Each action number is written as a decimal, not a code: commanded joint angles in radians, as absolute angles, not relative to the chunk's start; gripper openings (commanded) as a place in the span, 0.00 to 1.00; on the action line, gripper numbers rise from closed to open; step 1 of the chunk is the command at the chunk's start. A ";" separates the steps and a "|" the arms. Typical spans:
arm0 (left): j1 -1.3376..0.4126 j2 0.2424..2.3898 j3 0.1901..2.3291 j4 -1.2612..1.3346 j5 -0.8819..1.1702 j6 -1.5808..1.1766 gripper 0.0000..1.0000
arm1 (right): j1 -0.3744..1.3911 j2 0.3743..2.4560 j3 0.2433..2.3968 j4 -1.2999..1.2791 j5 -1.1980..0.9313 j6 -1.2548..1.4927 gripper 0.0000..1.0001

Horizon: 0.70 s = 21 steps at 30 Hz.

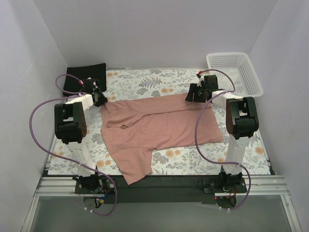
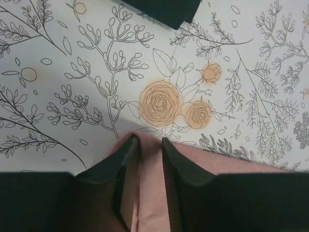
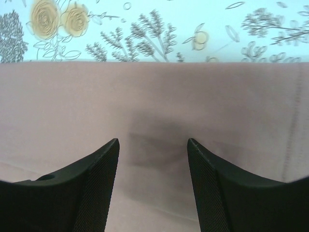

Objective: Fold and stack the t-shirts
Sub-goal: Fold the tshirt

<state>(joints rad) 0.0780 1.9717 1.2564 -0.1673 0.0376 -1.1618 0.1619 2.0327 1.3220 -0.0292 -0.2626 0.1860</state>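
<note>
The dusty pink t-shirt (image 1: 159, 125) lies spread flat across the middle of the floral cloth, with one part trailing toward the front edge. The plain black t-shirt (image 1: 86, 77) lies folded at the back left; its corner shows in the left wrist view (image 2: 164, 9). My left gripper (image 1: 101, 99) is at the pink shirt's far left corner. In the left wrist view the gripper (image 2: 149, 140) is closed narrowly on a fold of the pink cloth (image 2: 150, 169). My right gripper (image 1: 192, 94) hovers open (image 3: 153, 141) over the pink shirt (image 3: 145, 92) near its far edge, holding nothing.
A white lattice basket (image 1: 234, 72) stands at the back right corner. The floral table cloth (image 1: 145, 82) covers the table. White walls close in on the left, back and right. Purple cables loop beside both arms.
</note>
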 commanded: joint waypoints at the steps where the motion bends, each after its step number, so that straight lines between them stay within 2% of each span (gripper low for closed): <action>1: 0.074 1.985 1.285 -0.132 0.012 -1.117 0.20 | 0.129 2.051 1.333 0.017 -0.288 0.225 0.65; 2: 0.074 1.986 1.295 -0.127 0.012 -1.099 0.09 | 0.118 2.054 1.324 0.015 -0.288 0.230 0.65; 5: 0.075 1.996 1.313 -0.118 -0.041 -1.072 0.00 | 0.103 2.060 1.315 0.017 -0.288 0.247 0.65; 16: 0.077 2.066 1.408 -0.117 -0.127 -0.993 0.00 | 0.072 2.068 1.307 0.017 -0.305 0.250 0.66; 18: 0.077 2.077 1.413 -0.117 -0.124 -0.991 0.05 | 0.071 2.069 1.308 0.017 -0.313 0.242 0.66; 19: 0.077 2.077 1.411 -0.117 -0.117 -0.989 0.16 | 0.072 2.068 1.313 0.017 -0.324 0.238 0.66; 21: 0.077 2.074 1.414 -0.118 -0.101 -0.988 0.31 | 0.072 2.059 1.318 0.015 -0.334 0.227 0.67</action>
